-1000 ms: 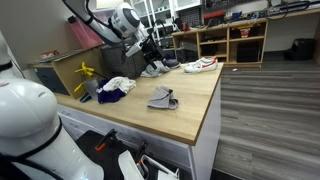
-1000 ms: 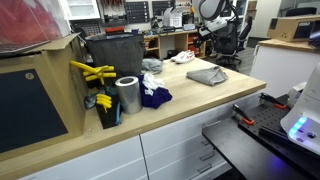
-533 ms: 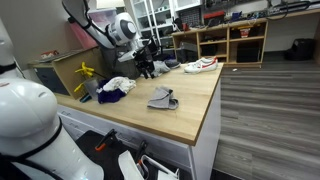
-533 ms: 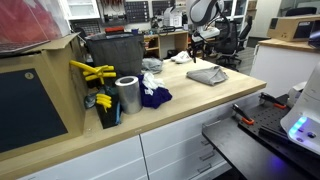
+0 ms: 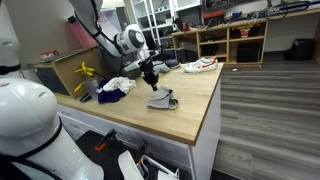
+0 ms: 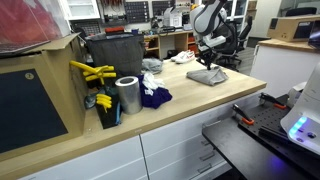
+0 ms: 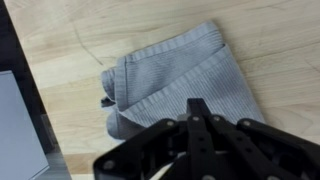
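My gripper [image 5: 152, 76] is closed, fingers pressed together with nothing between them. It hangs just over the grey cloth [image 5: 163, 98]. In the wrist view the joined fingertips [image 7: 197, 106] sit above the cloth's [image 7: 175, 78] lower edge. I cannot tell from there whether they touch it. The cloth lies folded and flat on the bench [image 5: 192, 112], near the corner by the open floor; both exterior views show it [image 6: 207, 76].

The closest neighbour is a blue rag [image 5: 112, 96], apart from the cloth and towards the wall. A white rag [image 5: 119, 84] lies bunched just behind it. In an exterior view a shiny can [image 6: 127, 95] stands upright next to the blue rag [image 6: 155, 97], with yellow clamps [image 6: 92, 72] and a dark bin [image 6: 115, 55] behind. A white shoe [image 5: 200, 65] with a red stripe rests at the bench's far end, well apart from the cloth. All of these sit to the sides of the cloth, none between it and my gripper.
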Motion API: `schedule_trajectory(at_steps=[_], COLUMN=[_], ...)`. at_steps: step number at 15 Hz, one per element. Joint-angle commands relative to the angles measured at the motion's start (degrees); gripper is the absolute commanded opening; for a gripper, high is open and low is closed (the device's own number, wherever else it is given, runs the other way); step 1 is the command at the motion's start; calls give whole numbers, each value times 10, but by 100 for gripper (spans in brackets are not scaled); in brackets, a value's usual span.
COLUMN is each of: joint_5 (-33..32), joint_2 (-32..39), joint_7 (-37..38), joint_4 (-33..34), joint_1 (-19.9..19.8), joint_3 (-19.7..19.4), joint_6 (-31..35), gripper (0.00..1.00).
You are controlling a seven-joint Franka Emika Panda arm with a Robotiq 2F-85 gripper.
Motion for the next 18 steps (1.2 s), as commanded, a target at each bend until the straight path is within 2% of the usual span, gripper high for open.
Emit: schedule_trajectory(at_steps=[1,3,14,18], joint_5=[-68,-105,-204,-246], joint_2=[7,19,82,94], joint_7=[59,88,181,213], joint_4=[2,10,13,6], joint_1=[19,25,49,43], joint_3=[-25,-29,-40,-47], joint_6=[-21,-25,-12,-14], gripper=[0,0,0,0])
